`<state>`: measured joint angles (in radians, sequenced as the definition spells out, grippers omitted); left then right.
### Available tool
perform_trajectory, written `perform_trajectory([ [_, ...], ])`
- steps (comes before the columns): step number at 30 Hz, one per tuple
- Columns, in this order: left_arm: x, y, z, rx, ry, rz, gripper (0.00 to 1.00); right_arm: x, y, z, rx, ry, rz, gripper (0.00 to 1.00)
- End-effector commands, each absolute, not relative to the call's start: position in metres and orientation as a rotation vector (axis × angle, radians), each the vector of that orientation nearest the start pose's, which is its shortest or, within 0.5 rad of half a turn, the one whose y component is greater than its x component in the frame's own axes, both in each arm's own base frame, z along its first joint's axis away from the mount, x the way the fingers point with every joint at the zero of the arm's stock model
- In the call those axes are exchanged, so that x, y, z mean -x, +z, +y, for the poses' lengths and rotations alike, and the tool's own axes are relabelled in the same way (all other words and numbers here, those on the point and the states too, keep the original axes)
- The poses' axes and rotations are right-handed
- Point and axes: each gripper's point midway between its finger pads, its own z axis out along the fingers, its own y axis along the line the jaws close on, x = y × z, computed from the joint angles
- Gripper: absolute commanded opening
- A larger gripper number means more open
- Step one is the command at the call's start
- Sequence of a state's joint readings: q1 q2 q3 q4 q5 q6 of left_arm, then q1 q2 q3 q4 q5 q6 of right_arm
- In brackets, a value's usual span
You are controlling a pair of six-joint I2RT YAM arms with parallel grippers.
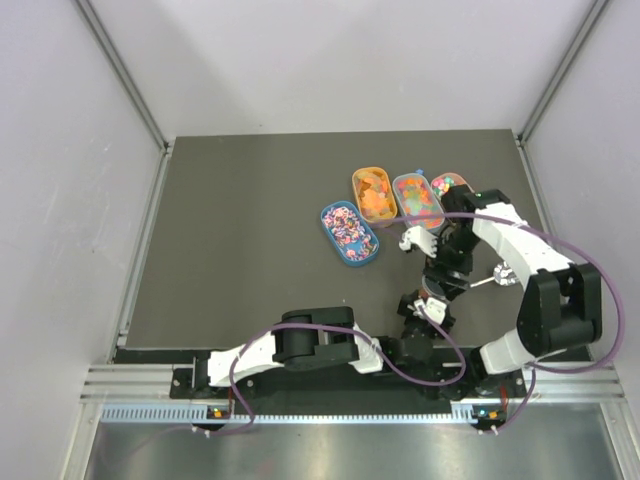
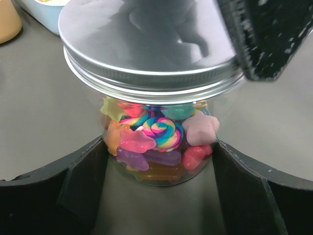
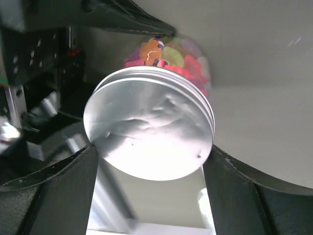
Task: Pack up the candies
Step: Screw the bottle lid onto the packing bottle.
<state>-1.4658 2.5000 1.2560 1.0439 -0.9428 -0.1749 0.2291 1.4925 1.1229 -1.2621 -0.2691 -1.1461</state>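
A clear glass jar (image 2: 161, 161) holds the packed candies (image 2: 156, 132): a swirled lollipop, stars and gummy shapes in pink, orange, purple and teal, filling it up to the neck. A silver screw lid (image 2: 146, 44) sits on top of the jar. The left gripper (image 2: 159, 147) clamps the jar's body, 1 finger on each side against the glass. The right gripper (image 3: 151, 149) grips the lid's rim from above the jar. Beyond the jar stand 4 oval trays: a blue tray (image 1: 324, 222) of sprinkles (image 1: 348, 232), an orange tray (image 1: 356, 180) of orange gummies (image 1: 376, 197), a grey tray (image 1: 398, 183) of mixed pieces (image 1: 418, 198), and a pink tray (image 1: 440, 179).
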Motion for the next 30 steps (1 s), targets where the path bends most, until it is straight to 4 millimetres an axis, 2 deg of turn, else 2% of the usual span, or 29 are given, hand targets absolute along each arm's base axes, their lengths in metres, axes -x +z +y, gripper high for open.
perform_trajectory([
  [1,-0.106,-0.295,-0.173,-1.339,0.669,2.288,0.00,-0.175,0.067,0.107,1.529,0.863,2.646,0.58],
  [3,-0.105,-0.296,-0.172,-1.343,0.668,2.291,0.00,-0.183,0.060,0.105,1.458,0.798,2.725,0.57],
  [6,-0.106,-0.295,-0.171,-1.342,0.671,2.289,0.00,-0.188,0.058,0.104,1.398,0.792,2.747,0.57],
  [7,-0.106,-0.295,-0.171,-1.341,0.671,2.290,0.00,-0.189,0.059,0.105,1.396,0.793,2.741,0.64],
  [9,-0.106,-0.295,-0.172,-1.344,0.670,2.289,0.00,-0.190,0.065,0.107,1.433,0.796,2.671,1.00],
  [13,-0.105,-0.296,-0.171,-1.342,0.672,2.295,0.00,-0.200,0.087,0.102,1.578,0.692,2.491,1.00],
  [14,-0.105,-0.296,-0.170,-1.344,0.672,2.298,0.00,-0.210,0.098,0.098,1.667,0.615,2.382,1.00],
  [17,-0.103,-0.297,-0.170,-1.342,0.668,2.312,0.00,-0.223,0.119,0.088,1.784,0.508,2.225,1.00],
  [20,-0.103,-0.298,-0.170,-1.342,0.668,2.315,0.00,-0.218,0.135,0.083,1.939,0.537,2.092,1.00],
  [22,-0.104,-0.298,-0.170,-1.337,0.666,2.322,0.00,-0.207,0.148,0.082,2.030,0.612,2.008,1.00],
  [24,-0.104,-0.298,-0.169,-1.335,0.669,2.326,0.00,-0.206,0.152,0.084,2.035,0.602,1.977,1.00],
  [27,-0.106,-0.298,-0.168,-1.329,0.670,2.329,0.00,-0.197,0.148,0.071,2.222,0.484,1.790,1.00],
  [28,-0.106,-0.298,-0.169,-1.328,0.671,2.330,0.00,-0.193,0.141,0.068,2.313,0.469,1.696,1.00],
  [30,-0.106,-0.298,-0.168,-1.326,0.671,2.331,0.00,-0.191,0.139,0.057,2.404,0.400,1.613,1.00],
])
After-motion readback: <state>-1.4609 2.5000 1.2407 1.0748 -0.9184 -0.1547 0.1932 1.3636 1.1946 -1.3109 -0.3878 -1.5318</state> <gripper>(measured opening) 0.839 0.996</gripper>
